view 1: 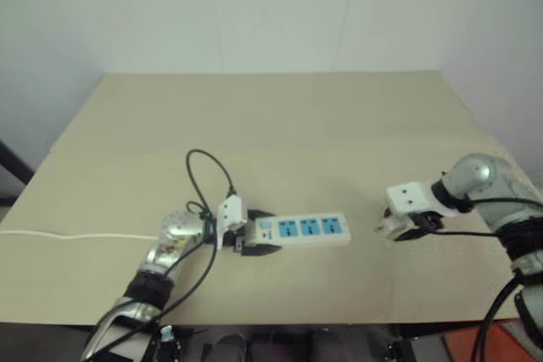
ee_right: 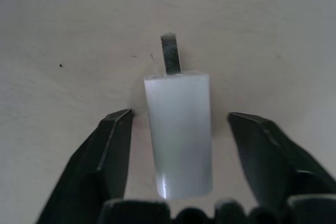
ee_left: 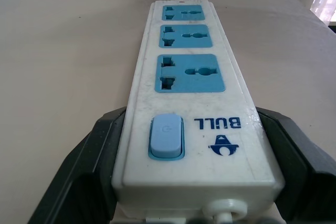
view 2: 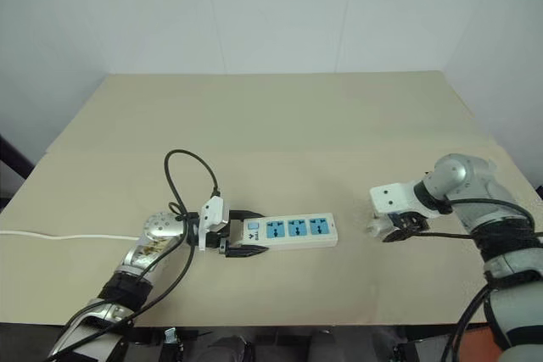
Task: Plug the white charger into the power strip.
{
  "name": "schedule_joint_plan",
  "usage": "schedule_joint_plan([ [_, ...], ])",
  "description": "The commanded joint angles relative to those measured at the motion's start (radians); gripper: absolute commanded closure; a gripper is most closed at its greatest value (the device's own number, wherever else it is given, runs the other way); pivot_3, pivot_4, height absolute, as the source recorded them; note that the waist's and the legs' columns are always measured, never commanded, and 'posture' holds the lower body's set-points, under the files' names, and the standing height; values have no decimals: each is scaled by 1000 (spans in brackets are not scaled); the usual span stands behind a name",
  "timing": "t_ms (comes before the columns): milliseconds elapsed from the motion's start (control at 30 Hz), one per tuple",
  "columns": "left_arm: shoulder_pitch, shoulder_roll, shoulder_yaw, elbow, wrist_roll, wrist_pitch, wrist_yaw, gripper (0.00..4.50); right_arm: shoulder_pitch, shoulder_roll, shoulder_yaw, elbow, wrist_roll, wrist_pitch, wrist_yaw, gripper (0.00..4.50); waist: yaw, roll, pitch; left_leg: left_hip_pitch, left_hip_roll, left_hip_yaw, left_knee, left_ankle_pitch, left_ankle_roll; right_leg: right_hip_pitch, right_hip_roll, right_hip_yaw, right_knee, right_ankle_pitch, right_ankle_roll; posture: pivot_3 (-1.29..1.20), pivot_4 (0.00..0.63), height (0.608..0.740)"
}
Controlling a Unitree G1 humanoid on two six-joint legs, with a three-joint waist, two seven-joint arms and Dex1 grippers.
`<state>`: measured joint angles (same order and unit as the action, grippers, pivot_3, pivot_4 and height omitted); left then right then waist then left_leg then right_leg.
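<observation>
The power strip (view 1: 305, 229) lies flat near the table's front, a white bar with three blue outlets (ee_left: 191, 77) and a blue switch (ee_left: 167, 137). My left gripper (view 1: 254, 239) is shut on its switch end, one black finger (ee_left: 94, 150) against each side. To the right, the white charger (ee_right: 181, 129) lies on the table with a metal prong (ee_right: 170, 53) pointing away from the wrist. My right gripper (ee_right: 181, 115) points down over it, open. Its fingers (ee_right: 113, 145) straddle the charger with a gap on each side. In the head view the right gripper (view 1: 414, 226) sits right of the strip's far end.
The beige table (view 1: 297, 125) runs back to a white wall. A thin white cord (view 1: 76, 236) trails off to the left from the strip. A black cable (view 1: 208, 175) loops above my left wrist. The table's right edge is close behind my right arm.
</observation>
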<state>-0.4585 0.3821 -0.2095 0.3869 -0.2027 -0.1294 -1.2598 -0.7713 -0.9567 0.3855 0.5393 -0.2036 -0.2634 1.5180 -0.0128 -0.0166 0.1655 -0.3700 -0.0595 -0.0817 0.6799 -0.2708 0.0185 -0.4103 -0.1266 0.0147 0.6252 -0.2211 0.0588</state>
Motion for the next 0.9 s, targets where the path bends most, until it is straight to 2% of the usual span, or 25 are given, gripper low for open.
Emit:
schedule_joint_plan([
  [33,18,17,2,-8,8,10,9,1211,-20,1,-6,-3,-17,-50,-10,2607,-1,0,0,0,0,0,0,0,0,0,0,0,0,0,0,0,150,740],
  [100,21,20,3,-11,8,11,10,1211,-18,3,-9,-5,-20,-76,-17,3279,-3,0,0,0,0,0,0,0,0,0,0,0,0,0,0,0,150,740],
  [133,21,21,3,-11,9,12,12,1211,-20,4,-9,0,-20,-103,-20,3364,-3,0,0,1,0,0,0,0,0,0,0,0,0,0,0,0,150,740],
  [233,20,23,5,-10,11,11,16,1211,-49,16,-14,42,8,-221,-7,3363,-5,0,0,1,0,0,0,0,0,0,0,0,0,0,0,0,150,740],
  [300,17,27,7,-8,11,10,15,1211,-107,24,-1,117,26,-432,20,3363,-7,0,0,1,0,0,0,0,0,0,0,0,0,0,0,0,150,740],
  [367,14,32,9,-2,13,6,15,1211,-197,25,68,214,30,-659,76,3363,-10,1,0,1,0,1,0,0,0,0,0,1,0,0,0,0,150,740],
  [567,25,43,15,-22,12,11,21,1211,-401,117,269,492,19,-995,96,3363,-27,0,1,3,1,0,-1,0,0,1,1,1,0,0,-1,0,150,740],
  [700,41,55,19,-47,12,18,29,1211,-445,149,349,594,-61,-1136,84,3363,-27,0,1,2,2,0,-1,0,-1,-1,1,2,0,1,-1,0,150,740],
  [900,75,68,22,-91,5,36,48,1211,-474,173,423,633,-256,-1217,-49,3363,-33,1,1,-1,1,2,-2,3,-5,-10,2,5,6,1,-3,0,150,740],
])
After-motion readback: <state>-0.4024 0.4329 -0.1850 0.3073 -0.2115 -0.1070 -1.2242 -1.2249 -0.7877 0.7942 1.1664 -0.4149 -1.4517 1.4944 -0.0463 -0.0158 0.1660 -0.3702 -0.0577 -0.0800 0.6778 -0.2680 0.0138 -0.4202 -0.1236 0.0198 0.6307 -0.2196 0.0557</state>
